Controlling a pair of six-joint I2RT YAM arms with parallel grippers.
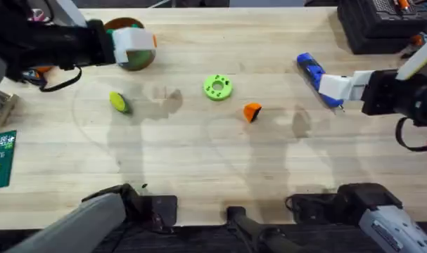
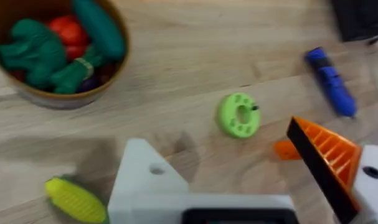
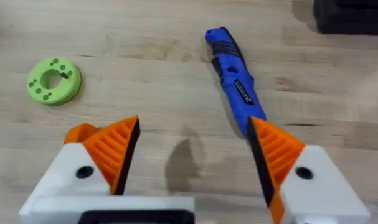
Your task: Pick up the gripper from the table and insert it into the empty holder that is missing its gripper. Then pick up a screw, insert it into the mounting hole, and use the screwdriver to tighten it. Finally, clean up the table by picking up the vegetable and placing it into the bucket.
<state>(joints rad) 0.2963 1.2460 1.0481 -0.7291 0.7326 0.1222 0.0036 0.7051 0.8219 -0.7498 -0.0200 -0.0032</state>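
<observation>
A small orange gripper tip [image 1: 252,112] lies loose near the middle of the pale wood counter [image 1: 199,161]. Just beyond it sits a green disc with holes [image 1: 217,87]. The blue screwdriver [image 1: 317,79] lies to the right, under the right gripper [image 3: 192,149], whose fingers are spread wide and hold nothing. The yellow-green vegetable [image 1: 119,102] lies to the left. The left gripper [image 2: 238,168], one finger a plain white holder [image 2: 145,177], is open and empty, above the counter, to the side of the toy-filled bucket [image 2: 108,74].
</observation>
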